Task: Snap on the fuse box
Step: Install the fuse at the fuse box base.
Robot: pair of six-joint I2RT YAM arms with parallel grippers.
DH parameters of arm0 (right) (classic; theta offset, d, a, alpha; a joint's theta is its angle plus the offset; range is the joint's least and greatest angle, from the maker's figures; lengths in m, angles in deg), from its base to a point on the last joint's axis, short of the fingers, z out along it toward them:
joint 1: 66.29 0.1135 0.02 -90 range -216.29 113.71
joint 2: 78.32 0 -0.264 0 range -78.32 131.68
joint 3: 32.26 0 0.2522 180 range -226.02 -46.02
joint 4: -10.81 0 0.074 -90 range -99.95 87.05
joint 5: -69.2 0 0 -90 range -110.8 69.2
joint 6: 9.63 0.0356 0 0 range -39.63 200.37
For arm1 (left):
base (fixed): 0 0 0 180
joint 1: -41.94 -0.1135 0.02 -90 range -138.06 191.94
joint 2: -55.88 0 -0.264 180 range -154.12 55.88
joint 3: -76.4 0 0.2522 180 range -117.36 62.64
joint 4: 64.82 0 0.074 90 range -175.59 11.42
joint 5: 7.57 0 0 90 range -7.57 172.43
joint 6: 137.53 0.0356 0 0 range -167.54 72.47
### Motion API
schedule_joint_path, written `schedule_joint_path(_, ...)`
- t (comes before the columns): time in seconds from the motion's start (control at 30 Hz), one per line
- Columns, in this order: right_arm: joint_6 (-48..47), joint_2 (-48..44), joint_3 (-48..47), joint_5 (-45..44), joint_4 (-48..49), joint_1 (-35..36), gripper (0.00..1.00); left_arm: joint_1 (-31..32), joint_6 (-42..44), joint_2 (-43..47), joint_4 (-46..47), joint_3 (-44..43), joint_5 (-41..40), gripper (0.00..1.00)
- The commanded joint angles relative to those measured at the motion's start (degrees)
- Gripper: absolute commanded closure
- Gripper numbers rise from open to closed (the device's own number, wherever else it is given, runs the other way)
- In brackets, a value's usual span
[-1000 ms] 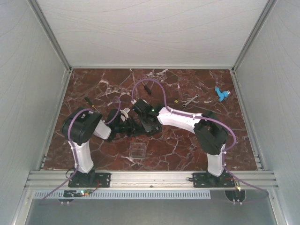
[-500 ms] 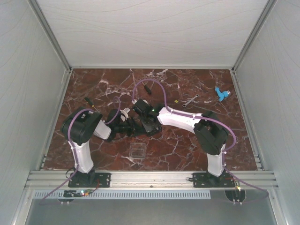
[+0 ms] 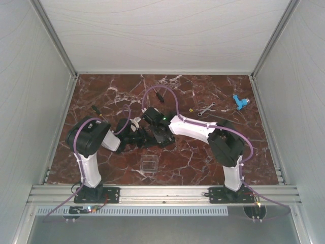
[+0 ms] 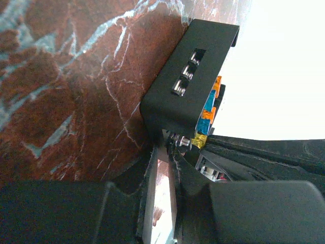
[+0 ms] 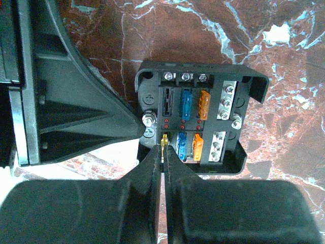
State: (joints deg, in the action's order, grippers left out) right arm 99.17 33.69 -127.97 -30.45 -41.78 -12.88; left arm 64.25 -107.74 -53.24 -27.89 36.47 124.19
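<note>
Nearest the arm bases, we see a clear, colourless square plastic lid [image 3: 148, 163] lying flat on the red-brown, white-veined marble table [image 3: 203, 157], apart from both arms.

Just beyond it, at mid-table, the two arms meet over the small square black plastic fuse box [image 3: 162, 136]. It sits face up and uncovered. In the right wrist view we read its slots [image 5: 195, 127]: blue and orange blade fuses [image 5: 187, 103] in two rows, with screw terminals at the sides.

The left gripper [image 4: 163, 150] has its jaws at a narrow gap, clamped on the left edge of the box [image 4: 188, 86]. The right gripper [image 5: 163, 150] has its fingers pressed together. A tiny yellow fuse [image 5: 163, 138] sits at their tips over the lower row, and we cannot tell whether it is pinched.

Farther back lie a slim black tool [image 3: 96, 110] at the left, a small silvery metal spanner [image 3: 205, 109] at the right, and a small blue plastic part [image 3: 240, 101] nearer the right wall. All three are well apart from the box.
</note>
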Motion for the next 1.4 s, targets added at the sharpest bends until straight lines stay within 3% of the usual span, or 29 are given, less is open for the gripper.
schedule_joint_path(0.0, 0.49, 9.21, 2.50, 8.55, -0.58, 1.16, 1.00, 1.25, 1.04, -0.44, -1.39, -0.48, -2.24, 0.87)
schedule_joint_path(0.63, 0.62, 15.98, 4.11, 10.58, -2.29, -0.17, 1.00, 1.34, 1.14, -0.14, -1.43, -0.42, -2.41, 0.87)
schedule_joint_path(0.93, -0.49, 1.47, 2.04, 6.39, -0.09, 1.16, 1.00, 1.43, 1.22, 0.17, -1.67, -0.30, -2.58, 0.87)
schedule_joint_path(1.07, 0.06, -3.27, 0.67, 3.67, 0.24, 1.13, 0.92, 1.56, 1.32, 0.38, -1.92, -0.30, -2.72, 0.87)
schedule_joint_path(1.17, 0.27, -3.85, -0.37, 2.38, -0.16, 0.90, 0.87, 1.60, 1.32, 0.33, -1.91, -0.34, -2.71, 0.87)
schedule_joint_path(1.37, 0.85, -1.41, -2.64, 0.35, -1.51, 0.34, 0.86, 1.65, 1.23, 0.25, -1.88, -0.33, -2.71, 0.87)
